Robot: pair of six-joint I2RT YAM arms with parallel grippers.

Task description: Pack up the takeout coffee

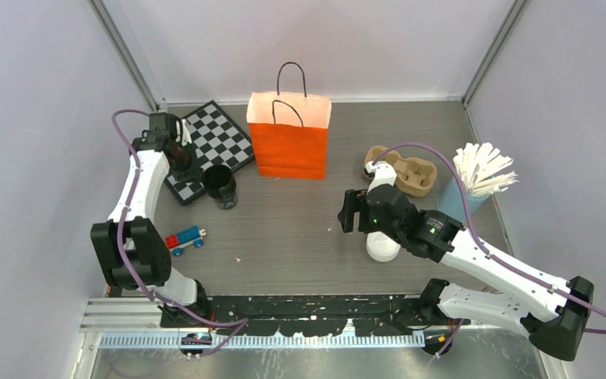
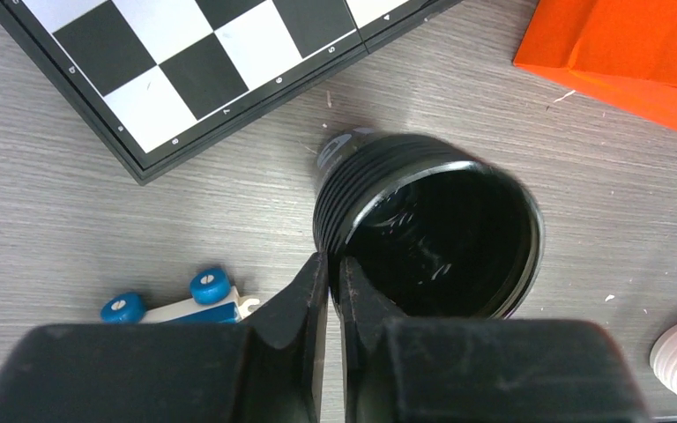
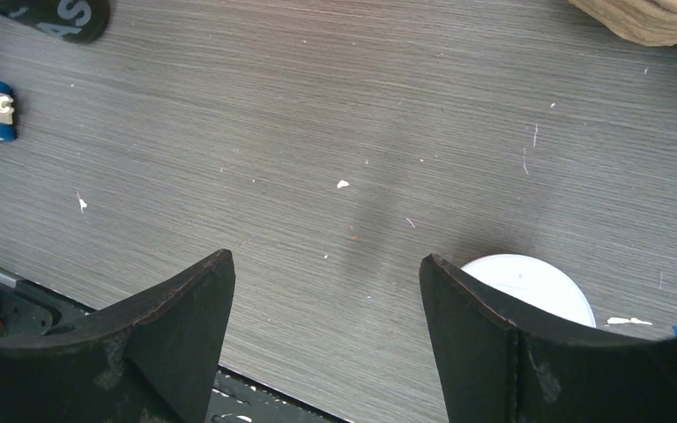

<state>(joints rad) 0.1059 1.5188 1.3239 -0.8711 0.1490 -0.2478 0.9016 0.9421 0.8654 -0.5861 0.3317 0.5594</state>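
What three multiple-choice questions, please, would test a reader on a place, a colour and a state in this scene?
1. Where does the black ribbed lidless cup stand?
A. Beside the black-and-white chessboard, left of the orange paper bag
B. Inside the bag
C. At the far right edge

2. What colour are the wheels of the small toy vehicle?
A. Yellow
B. Blue
C. Green

3. In what state is the right gripper?
A. Shut on the cup
B. Shut on a bag handle
C. Open, holding nothing

Answers:
1 A, as the top view shows the cup at the board's near corner, left of the bag.
2 B, as the left wrist view shows two blue wheels.
3 C, as the right wrist view shows the jaws wide apart with nothing between them.
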